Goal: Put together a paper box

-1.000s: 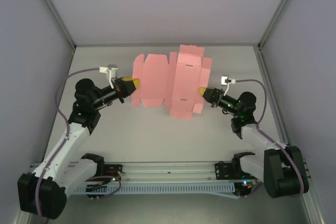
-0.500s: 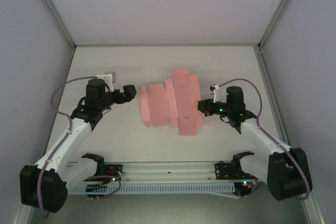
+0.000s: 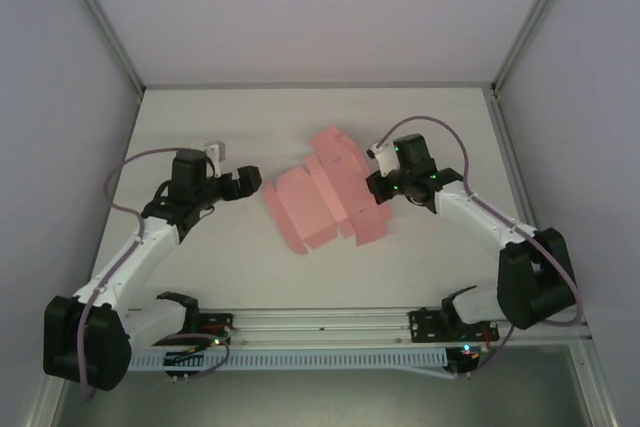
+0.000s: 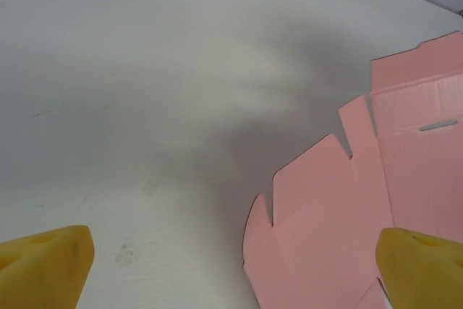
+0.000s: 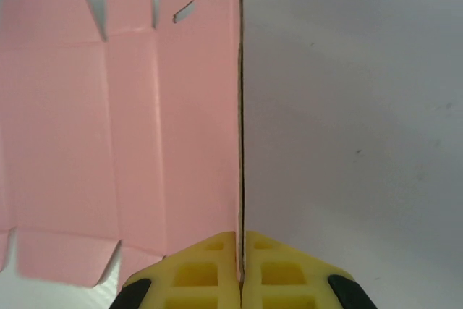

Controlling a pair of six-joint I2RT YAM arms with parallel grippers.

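Observation:
The paper box (image 3: 325, 197) is a flat pale-pink cut-out with several panels and tabs, held slanted above the white table's middle. My right gripper (image 3: 378, 188) is at its right edge. In the right wrist view its yellow fingers (image 5: 210, 265) are shut on the card's thin edge, and the panels of the paper box (image 5: 145, 128) spread to the left. My left gripper (image 3: 251, 182) stands open just left of the card, apart from it. In the left wrist view the left gripper (image 4: 233, 251) has its fingertips wide apart, with the paper box (image 4: 347, 208) lying ahead at the right.
Grey enclosure walls (image 3: 60, 147) stand on the left, right and far sides. A metal rail (image 3: 320, 327) with the arm bases runs along the near edge. Bare white table (image 3: 230, 117) lies around the card.
My left gripper has opened and let go of the card. The card has come down from a raised spread but is still held up off the table at its right edge, turned slantwise as the right gripper swung toward the far side.

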